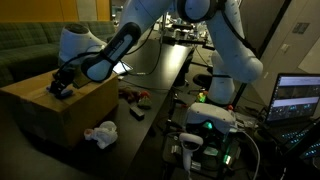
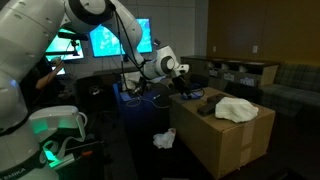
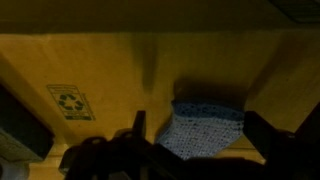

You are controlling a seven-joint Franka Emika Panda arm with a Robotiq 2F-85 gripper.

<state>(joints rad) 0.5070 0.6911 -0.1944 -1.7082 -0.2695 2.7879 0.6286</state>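
Observation:
My gripper (image 3: 200,138) is open, its dark fingers (image 3: 138,126) standing on either side of a blue knitted cloth (image 3: 206,128). The cloth lies flat on the top of a cardboard box (image 3: 100,70) with a recycling mark printed on it. In both exterior views the gripper (image 1: 62,86) (image 2: 187,73) hangs just above one end of the box (image 1: 70,115) (image 2: 225,145), not touching it. A white crumpled cloth (image 2: 238,108) and a small dark item (image 2: 205,108) lie further along the box top.
A white crumpled rag (image 1: 101,133) (image 2: 164,139) lies on the table beside the box, with small red items (image 1: 133,96) nearby. A laptop (image 1: 298,98), lit monitors (image 2: 110,40), a long dark table (image 1: 165,60) and a sofa (image 1: 30,50) surround the area.

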